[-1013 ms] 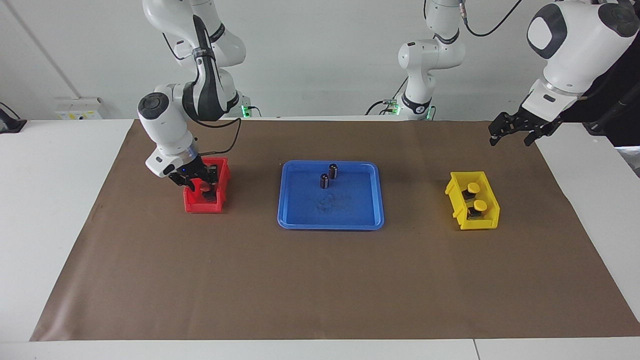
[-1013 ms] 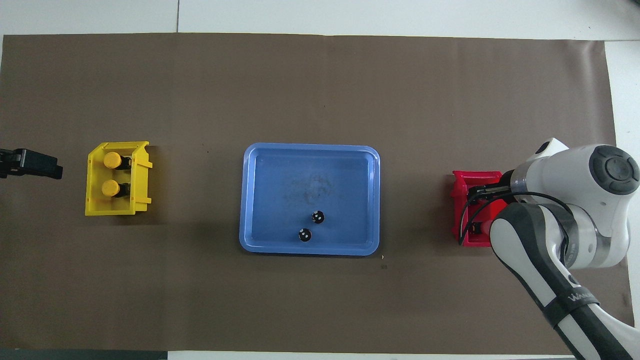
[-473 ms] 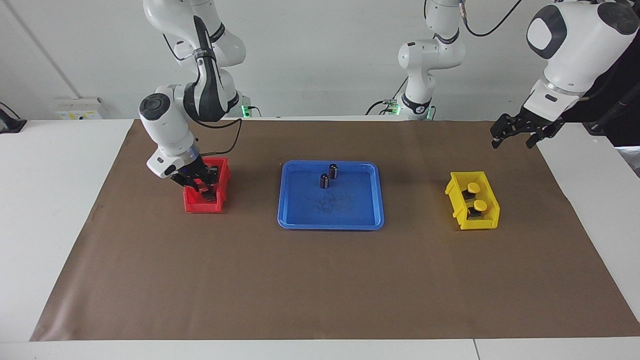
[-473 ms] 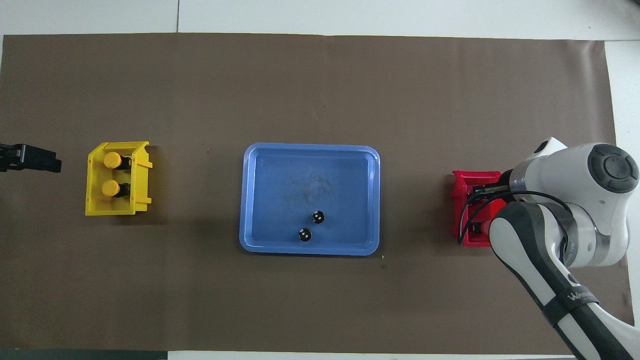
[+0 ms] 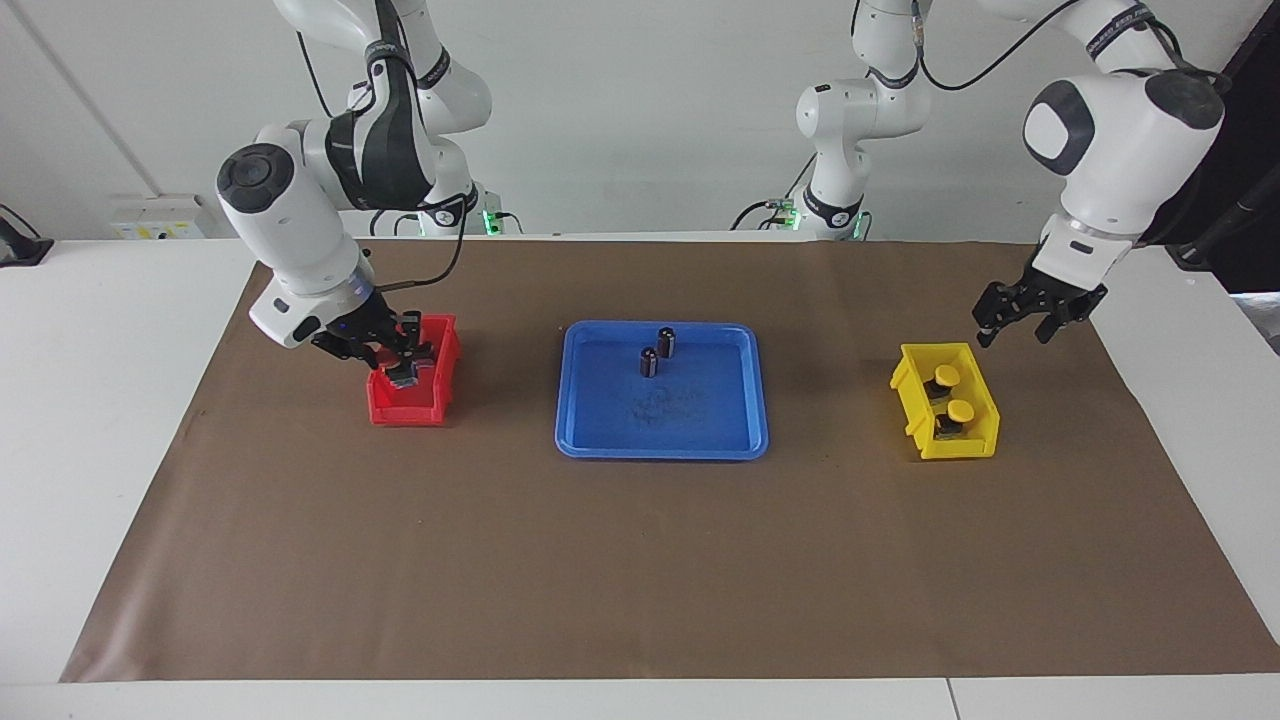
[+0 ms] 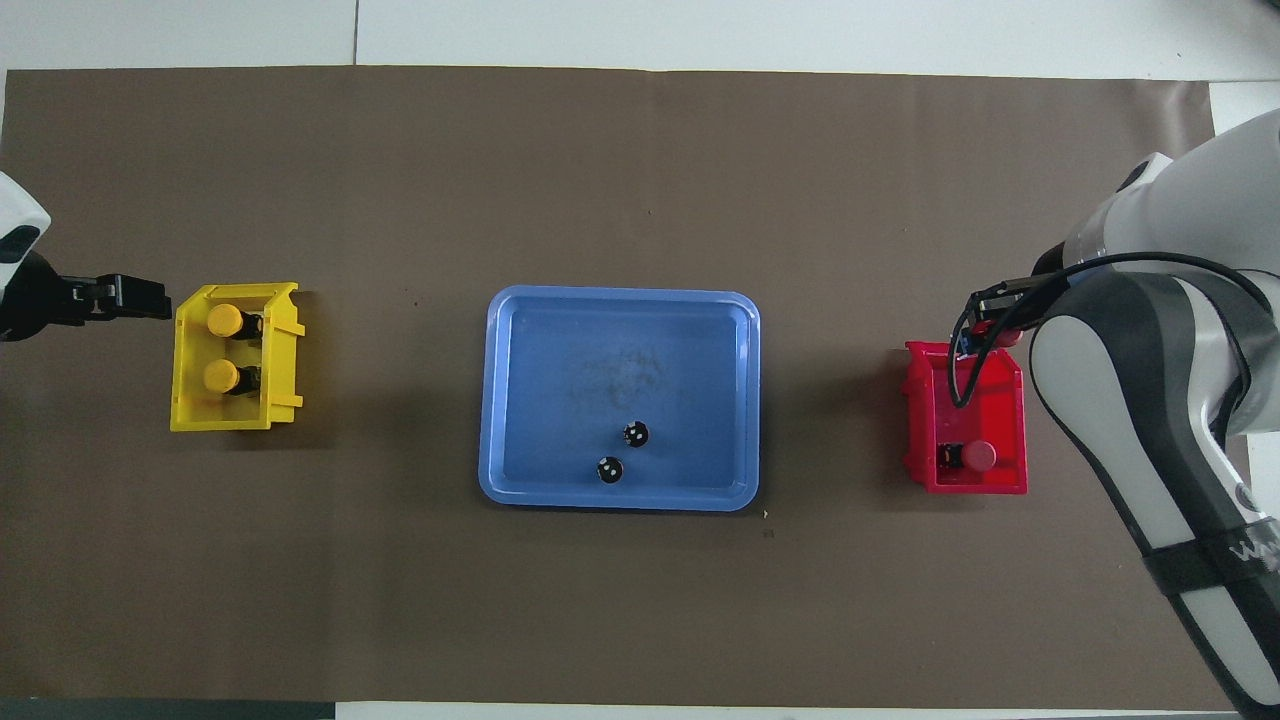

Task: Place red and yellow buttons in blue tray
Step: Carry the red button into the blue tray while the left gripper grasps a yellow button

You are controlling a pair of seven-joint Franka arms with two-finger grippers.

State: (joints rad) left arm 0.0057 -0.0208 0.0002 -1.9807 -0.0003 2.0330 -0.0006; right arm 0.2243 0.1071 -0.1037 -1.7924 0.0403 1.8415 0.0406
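Note:
My right gripper (image 5: 403, 366) hangs just above the red bin (image 5: 405, 412), shut on a red button (image 5: 407, 375) whose black base shows between the fingertips. A second red button (image 6: 978, 456) lies in the red bin (image 6: 965, 486) at its end nearer to the robots. Two yellow buttons (image 5: 946, 376) (image 5: 961, 410) sit in the yellow bin (image 5: 975, 446). My left gripper (image 5: 1015, 328) is in the air beside that bin's rim, open and holding nothing. The blue tray (image 5: 700, 415) lies between the two bins and holds no button.
Two dark capless cylinders (image 5: 667, 342) (image 5: 649, 362) stand in the blue tray at its end nearer to the robots. A brown mat (image 5: 640, 560) covers the table, with white table surface at both ends.
My right gripper closed inside the red bin and rose out of it with a red button. My left gripper came down toward the yellow bin, and its fingers have drawn somewhat closer.

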